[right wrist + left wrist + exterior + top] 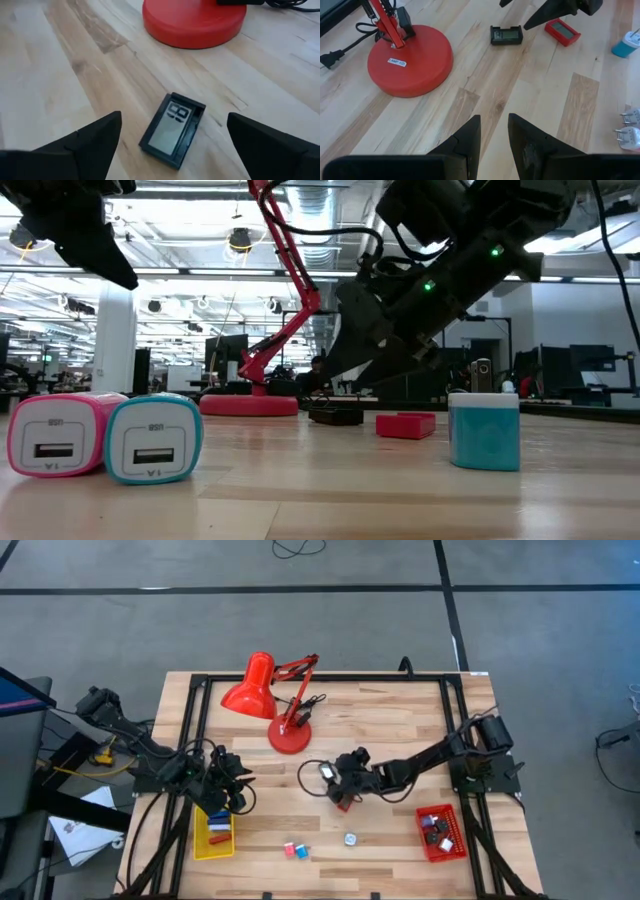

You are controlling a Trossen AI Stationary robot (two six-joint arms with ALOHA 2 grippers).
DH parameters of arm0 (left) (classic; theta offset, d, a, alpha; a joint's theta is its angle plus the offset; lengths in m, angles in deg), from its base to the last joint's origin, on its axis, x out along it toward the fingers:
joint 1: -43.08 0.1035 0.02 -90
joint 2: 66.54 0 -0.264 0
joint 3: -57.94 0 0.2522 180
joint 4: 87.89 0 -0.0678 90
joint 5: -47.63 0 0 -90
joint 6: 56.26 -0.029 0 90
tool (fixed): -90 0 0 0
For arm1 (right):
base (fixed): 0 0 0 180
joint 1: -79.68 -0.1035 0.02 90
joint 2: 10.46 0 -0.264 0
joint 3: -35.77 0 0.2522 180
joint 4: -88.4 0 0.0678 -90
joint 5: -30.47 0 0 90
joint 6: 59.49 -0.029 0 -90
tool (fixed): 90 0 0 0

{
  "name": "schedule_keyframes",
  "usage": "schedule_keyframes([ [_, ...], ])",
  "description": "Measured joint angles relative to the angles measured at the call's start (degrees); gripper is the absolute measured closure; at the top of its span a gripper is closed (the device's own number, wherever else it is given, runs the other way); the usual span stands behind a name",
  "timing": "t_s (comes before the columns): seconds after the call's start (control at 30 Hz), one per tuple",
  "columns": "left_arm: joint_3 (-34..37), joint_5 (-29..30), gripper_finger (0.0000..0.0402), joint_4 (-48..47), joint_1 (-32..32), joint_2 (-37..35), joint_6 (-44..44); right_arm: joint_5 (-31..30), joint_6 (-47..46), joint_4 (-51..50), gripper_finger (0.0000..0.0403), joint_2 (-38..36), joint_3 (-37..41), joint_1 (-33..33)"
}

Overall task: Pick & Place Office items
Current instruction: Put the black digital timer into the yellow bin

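Centrally on the wooden table (400, 730), the right gripper (170, 145) hangs low with its fingers spread wide and holding nothing, straddling a small black device with a grey screen (173, 130) that lies flat on the boards just in front of the red desk lamp's round base (195, 20). A flat red device (562, 30) (also screen-faced) lies just beside the black one. The left gripper (493, 145) hovers over bare table, behind and to the right of the yellow tray (213, 837) at the table's left edge, its fingers nearly together with only a narrow gap and nothing between them. Nearer the front edge, a pink charger plug (55, 436) and a teal one (153, 438) stand touching side by side, and a teal-and-white plug (484, 430) stands apart to their right. The red tray (441, 833) at the right holds several small items, too small to name. The yellow tray holds a blue block and a red one.
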Motion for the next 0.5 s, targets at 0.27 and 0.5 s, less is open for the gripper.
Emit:
schedule_keyframes([
  [0.27,0.00,0.01,0.0308,0.01,0.00,0.00,0.00,-0.34,-1.42,3.68,0.0051,3.65,-0.23,-0.95],
  [0.5,0.00,-0.10,0.0308,-0.07,0.00,0.00,0.00,-1.79,-1.25,-2.45,0.0052,10.31,-7.08,-0.81],
])
